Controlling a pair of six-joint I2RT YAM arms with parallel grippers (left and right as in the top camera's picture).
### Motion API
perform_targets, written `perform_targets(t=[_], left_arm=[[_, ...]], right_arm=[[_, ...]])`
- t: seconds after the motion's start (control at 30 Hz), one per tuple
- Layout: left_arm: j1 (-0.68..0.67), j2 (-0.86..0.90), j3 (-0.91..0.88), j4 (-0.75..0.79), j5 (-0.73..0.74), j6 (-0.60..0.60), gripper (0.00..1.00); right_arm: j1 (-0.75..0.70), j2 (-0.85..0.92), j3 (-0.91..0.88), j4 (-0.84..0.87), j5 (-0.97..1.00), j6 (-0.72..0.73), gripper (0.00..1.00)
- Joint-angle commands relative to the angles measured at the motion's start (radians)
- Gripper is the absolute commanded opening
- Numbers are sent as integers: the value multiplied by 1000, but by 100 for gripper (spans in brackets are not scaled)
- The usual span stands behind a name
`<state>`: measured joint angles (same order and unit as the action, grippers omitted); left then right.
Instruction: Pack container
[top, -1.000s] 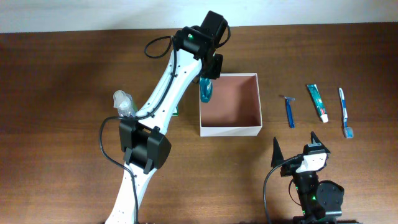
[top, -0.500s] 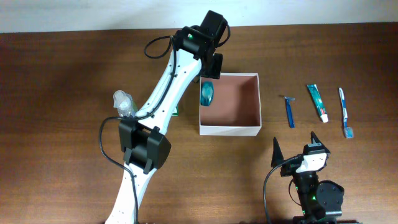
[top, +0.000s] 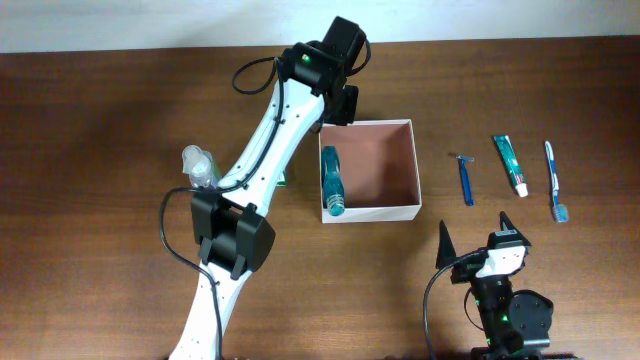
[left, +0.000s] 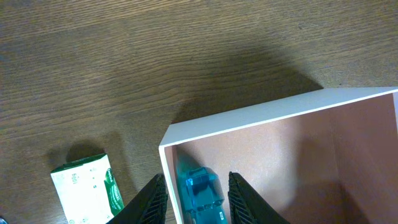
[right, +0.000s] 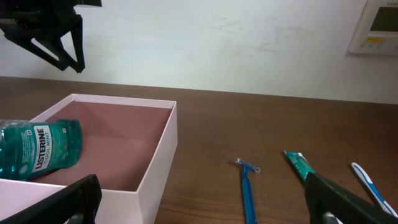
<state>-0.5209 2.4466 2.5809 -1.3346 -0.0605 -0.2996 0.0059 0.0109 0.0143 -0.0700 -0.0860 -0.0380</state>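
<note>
Since a sec ago the Listerine mouthwash bottle (top: 332, 182) has gone from standing at the far-left corner of the container (top: 370, 211), under the left gripper (top: 340, 105), to lying flat inside. It rests on the floor along the left wall, long axis running far-to-near, cap end toward the near wall. The container itself hasn't shifted; it sits mid-table, open side up.

Left gripper: fingers apart, nothing btwn them. In the wrist view the bottle shows below the gap, so it's let go. It hangs above the far-left corner of the box.

Right gripper (top: 478, 232): jaws spread wide, empty, parked near-right, well apart from everything.

Left to pack, on the right of the box:
- razor (top: 465, 180)
- toothpaste tube (top: 510, 165)
- toothbrush (top: 553, 182)

All three lie w/ long axes roughly far-to-near, side by side, not touching. They're straight beyond the right gripper on the far side, razor closest to the box. The right arm is clearly the nearer one for these. A grasp would likely go across each handle, i.e. jaws closing left-right.

On the left of the box: a green-and-white packet (left: 84, 190) just beside the left wall and a small clear bottle (top: 197, 165) further left, both partly under the left arm overhead. Those look like left-arm jobs.
</note>
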Motion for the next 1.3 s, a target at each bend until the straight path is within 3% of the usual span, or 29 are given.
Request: perform_targets(t=[0.0, 0.03, 0.13, 0.23, 0.3, 0.5, 0.6, 0.63, 0.77, 0.87, 1.17, 1.27], left_arm=[[-3, -5, 11, 6, -8, 3, 34], [-3, -7, 18, 6, -8, 27, 35], [0, -17, 45, -3, -9, 80, 58], [13, -39, 120, -42, -12, 93, 69], [21, -57, 169, -71, -11, 115, 99], [27, -147, 264, -224, -8, 179, 99], [27, -204, 267, -346, -7, 150, 99], [25, -229, 259, -353, 28, 137, 94], [12, -282, 251, -353, 227, 108, 94], [-11, -308, 229, -353, 217, 55, 92], [-89, -373, -63, -353, 164, -119, 91], [-116, -377, -174, -353, 77, -210, 91]], right_arm=[[-7, -7, -9, 0, 9, -6, 99], [-7, -7, -9, -1, 9, -6, 99], [-7, -7, -9, 0, 9, -6, 98], [-7, -7, -9, -1, 9, -6, 99], [-7, -7, -9, -1, 9, -6, 98], [-7, -7, -9, 0, 9, -6, 98], [-7, -7, -9, 0, 9, -6, 99], [-7, -7, -9, 0, 9, -6, 99], [-7, -7, -9, -1, 9, -6, 99], [-7, -7, -9, -1, 9, -6, 99], [-7, -7, -9, -1, 9, -6, 99], [-7, -7, -9, 0, 9, -6, 98]])
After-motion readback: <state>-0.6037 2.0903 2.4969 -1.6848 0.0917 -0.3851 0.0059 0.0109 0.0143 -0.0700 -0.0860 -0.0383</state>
